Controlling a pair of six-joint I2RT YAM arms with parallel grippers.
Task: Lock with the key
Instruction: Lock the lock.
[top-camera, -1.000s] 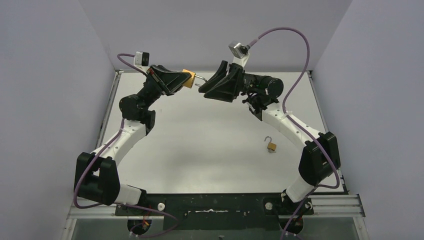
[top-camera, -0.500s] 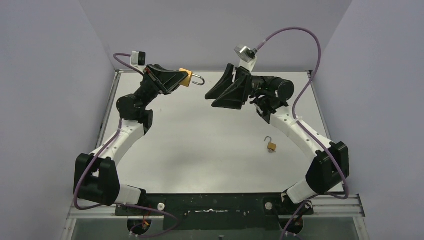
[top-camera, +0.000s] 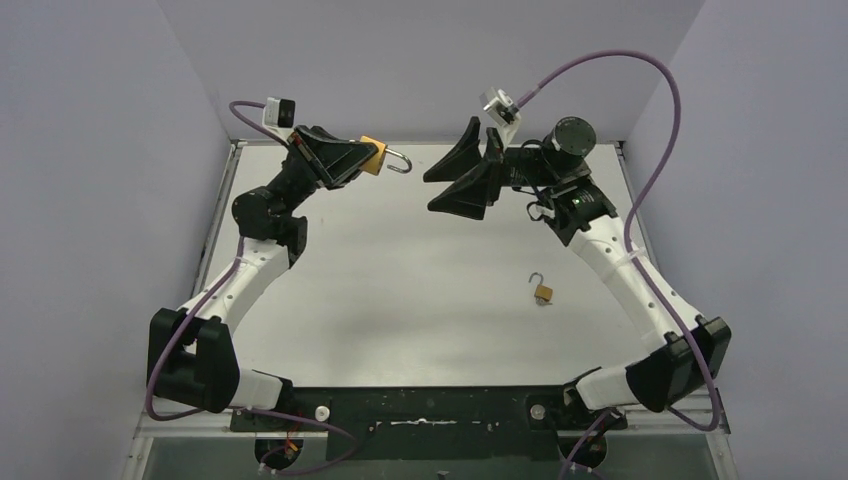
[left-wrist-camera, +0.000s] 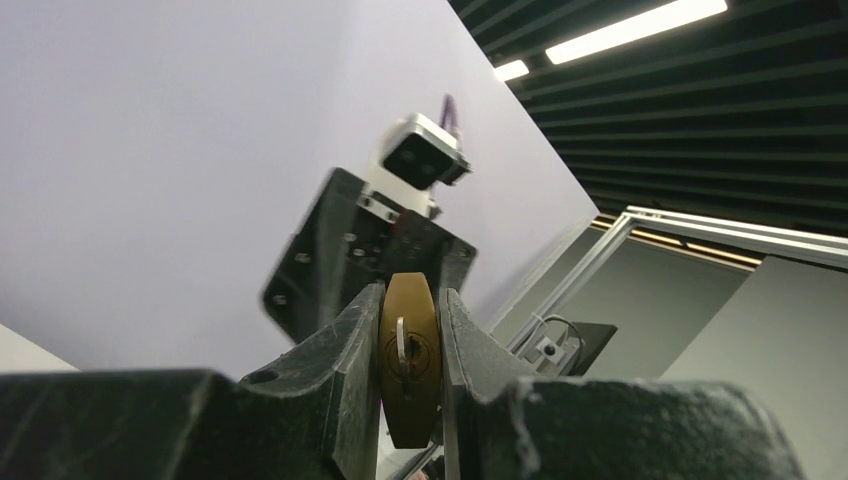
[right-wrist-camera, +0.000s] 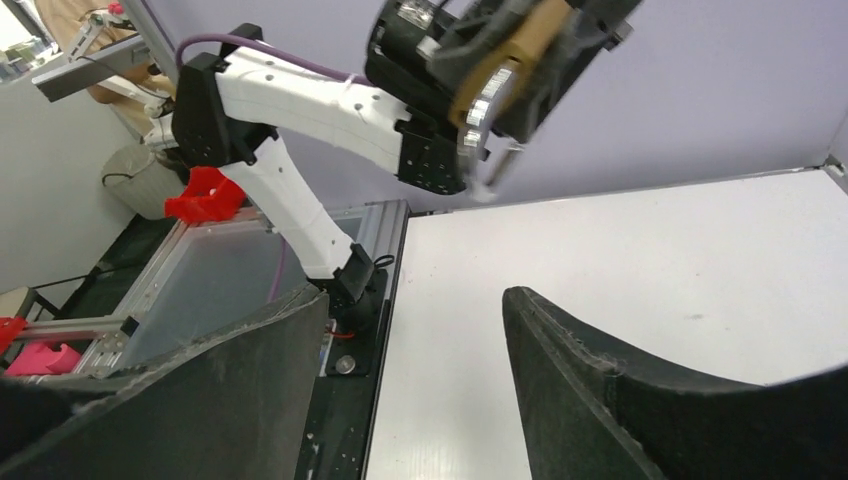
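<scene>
My left gripper (top-camera: 381, 154) is shut on a brass padlock (top-camera: 373, 160) and holds it high above the table's far left, with its silver shackle (top-camera: 398, 160) swung open towards the right arm. In the left wrist view the padlock (left-wrist-camera: 408, 400) is clamped between the fingers, and a thin silver piece (left-wrist-camera: 400, 345) sits at its keyhole. My right gripper (top-camera: 428, 193) is open and empty, in the air a short way right of the shackle and not touching it. The right wrist view shows the wide-open gripper (right-wrist-camera: 415, 300) and the padlock (right-wrist-camera: 505, 60), blurred, at upper centre.
A second small brass padlock (top-camera: 542, 291) with an open shackle lies on the white table (top-camera: 420, 300) at right of centre. Grey walls close in the back and both sides. A black mounting rail (top-camera: 430, 410) runs along the near edge.
My right gripper has drawn back to the right, away from the shackle, and its jaws have opened wider. The right arm's elbow swung outwards. The left gripper and padlock have barely moved.
</scene>
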